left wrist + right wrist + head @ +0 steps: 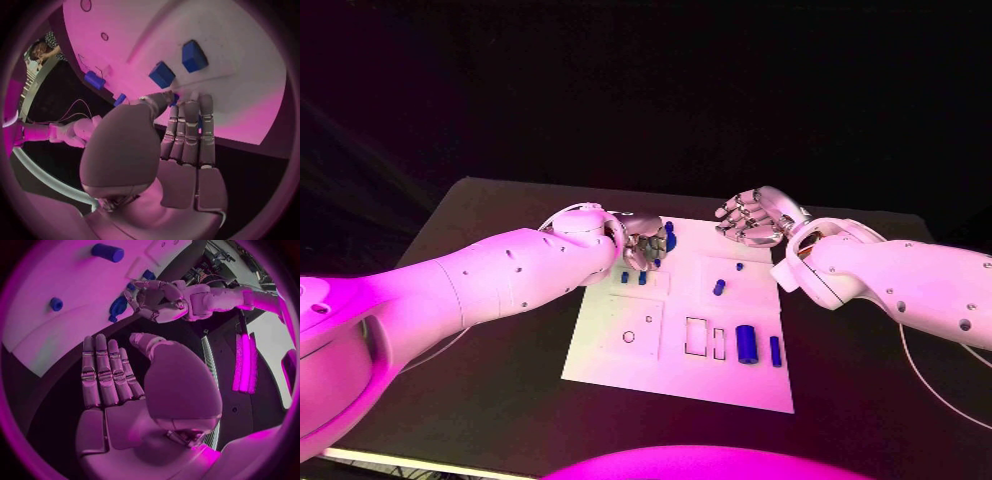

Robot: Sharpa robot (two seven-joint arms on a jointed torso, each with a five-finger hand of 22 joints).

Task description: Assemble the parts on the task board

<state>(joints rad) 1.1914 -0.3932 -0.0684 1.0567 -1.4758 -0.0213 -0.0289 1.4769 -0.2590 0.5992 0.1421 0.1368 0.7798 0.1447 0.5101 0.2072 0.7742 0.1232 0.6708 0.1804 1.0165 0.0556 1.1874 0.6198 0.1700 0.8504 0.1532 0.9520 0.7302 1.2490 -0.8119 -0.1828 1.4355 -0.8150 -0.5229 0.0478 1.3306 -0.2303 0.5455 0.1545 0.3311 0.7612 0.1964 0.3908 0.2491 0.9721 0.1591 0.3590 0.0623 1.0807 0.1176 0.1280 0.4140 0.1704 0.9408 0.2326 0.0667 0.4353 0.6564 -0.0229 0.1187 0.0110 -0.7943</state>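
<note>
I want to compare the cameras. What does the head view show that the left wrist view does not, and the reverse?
Head view alone: the right hand, open above the far edge of the white task board, and the large blue cylinder part near the board's near edge.
Left wrist view alone: a close look at the two blue block parts beyond the fingertips.
Both: the left hand over the board.

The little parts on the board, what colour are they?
Blue. The parts on the white board show best in the head view.

The left robot hand [181, 145] hovers fingers-together over the task board [250, 65] near two blue blocks [162, 75].
</note>
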